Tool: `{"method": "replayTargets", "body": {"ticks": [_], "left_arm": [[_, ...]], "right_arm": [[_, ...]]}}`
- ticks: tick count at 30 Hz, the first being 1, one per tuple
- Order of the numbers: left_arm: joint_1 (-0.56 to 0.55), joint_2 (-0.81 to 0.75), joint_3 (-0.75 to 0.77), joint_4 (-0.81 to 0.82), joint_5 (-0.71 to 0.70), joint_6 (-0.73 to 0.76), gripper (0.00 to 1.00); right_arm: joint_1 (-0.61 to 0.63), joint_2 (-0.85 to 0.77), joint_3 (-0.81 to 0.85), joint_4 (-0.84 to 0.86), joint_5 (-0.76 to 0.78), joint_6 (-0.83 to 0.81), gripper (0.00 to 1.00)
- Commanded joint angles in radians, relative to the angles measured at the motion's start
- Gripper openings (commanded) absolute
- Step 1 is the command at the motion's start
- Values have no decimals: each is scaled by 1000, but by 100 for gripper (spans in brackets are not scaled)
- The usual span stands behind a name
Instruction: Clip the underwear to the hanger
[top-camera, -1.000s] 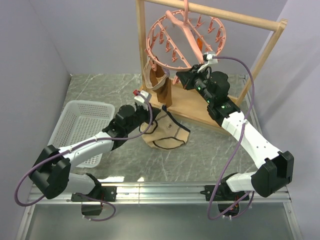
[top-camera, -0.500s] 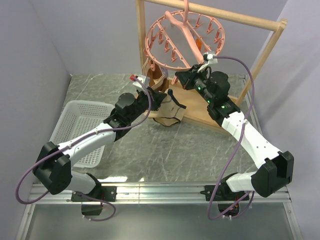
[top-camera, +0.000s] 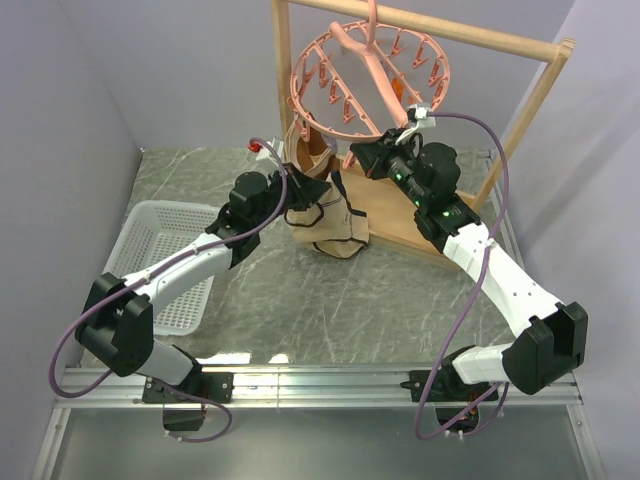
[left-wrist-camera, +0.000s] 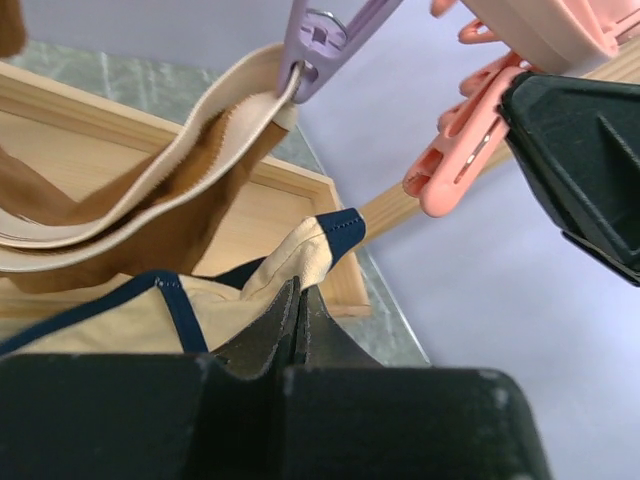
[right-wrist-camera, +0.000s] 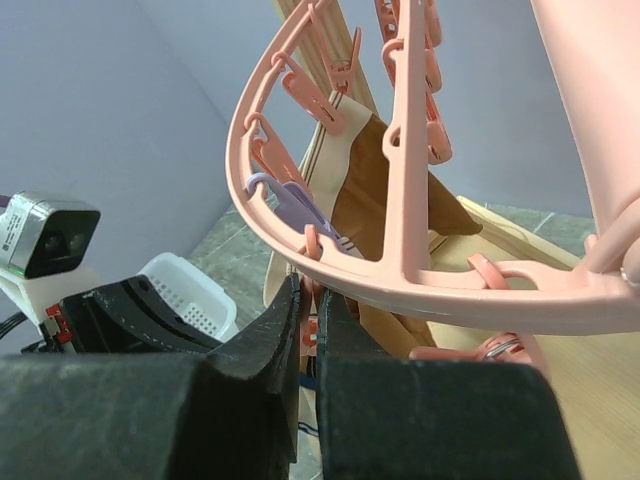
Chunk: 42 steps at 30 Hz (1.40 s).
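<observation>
Pinching the underwear (left-wrist-camera: 130, 320) by its dark-trimmed edge, the left gripper (left-wrist-camera: 297, 322) holds it hanging just below the hanger (top-camera: 370, 80). The right gripper (right-wrist-camera: 310, 320) is nipped narrowly on 1 pink peg under the ring. Beside them, a brown garment (left-wrist-camera: 190, 200) hangs from a purple peg (left-wrist-camera: 320, 40).

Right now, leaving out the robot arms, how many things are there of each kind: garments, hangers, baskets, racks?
Garments: 2 (tan underwear, brown garment)
Hangers: 1 (pink hanger)
Baskets: 1 (white basket)
Racks: 1 (wooden rack)
Total: 5
</observation>
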Motion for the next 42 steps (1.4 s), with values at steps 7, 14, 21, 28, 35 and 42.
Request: {"method": "replayTargets", "body": {"ticks": [7, 14, 21, 28, 35, 42], "left_arm": [[0, 7, 49, 81, 57, -90, 0], [0, 35, 72, 103, 57, -101, 0], [-3, 64, 97, 127, 50, -110, 0], [-11, 73, 105, 152, 57, -118, 0], [-13, 66, 92, 163, 75, -122, 0], [-13, 37, 66, 158, 87, -132, 0]], "right_arm": [[-9, -30, -13, 76, -14, 19, 0], [-9, -30, -10, 71, -16, 25, 0], [-7, -29, -10, 65, -14, 37, 0], [-9, -20, -2, 62, -1, 42, 0], [-10, -7, 2, 57, 16, 38, 0], [-19, -9, 2, 60, 16, 8, 0]]}}
